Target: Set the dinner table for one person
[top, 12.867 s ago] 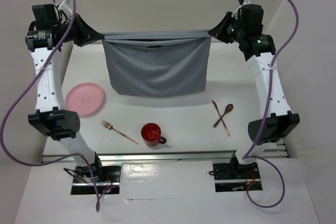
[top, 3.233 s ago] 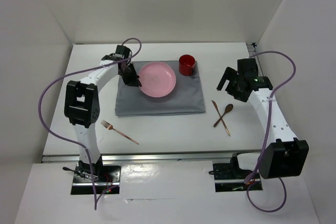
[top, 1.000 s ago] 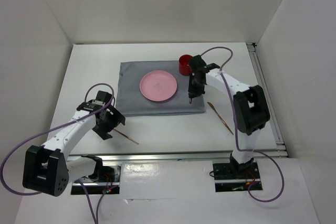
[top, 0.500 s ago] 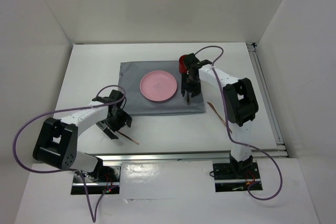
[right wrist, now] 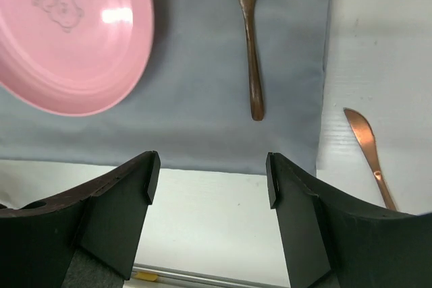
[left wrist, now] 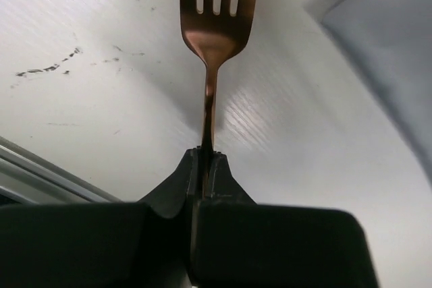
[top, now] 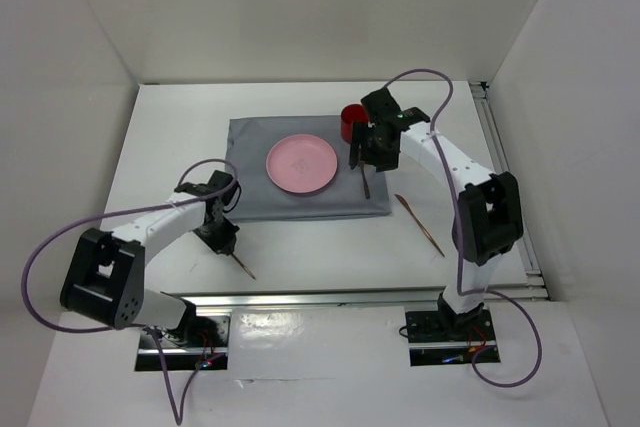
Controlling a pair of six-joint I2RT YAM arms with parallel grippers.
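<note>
The dinner table surface [top: 170,127], spanning the scene, is now carrying the just-released spoon [right wrist: 250,38] on the grey cloth [top: 300,202] beside the pink plate [top: 302,163] (right gripper [right wrist: 212,166] is hanging wide open above it). The left gripper [left wrist: 204,156] is now pinching the fork [left wrist: 214,11], likely next.

The end effector [right wrist: 210,166] hangs with fingers spread wide and nothing between them. On the cloth [right wrist: 196,112] lie a pink plate [right wrist: 67,38] and, just beside it, a spoon [right wrist: 250,52]. A knife [right wrist: 368,150] lies on bare worktop [right wrist: 223,227], just off the cloth's side edge.
</note>
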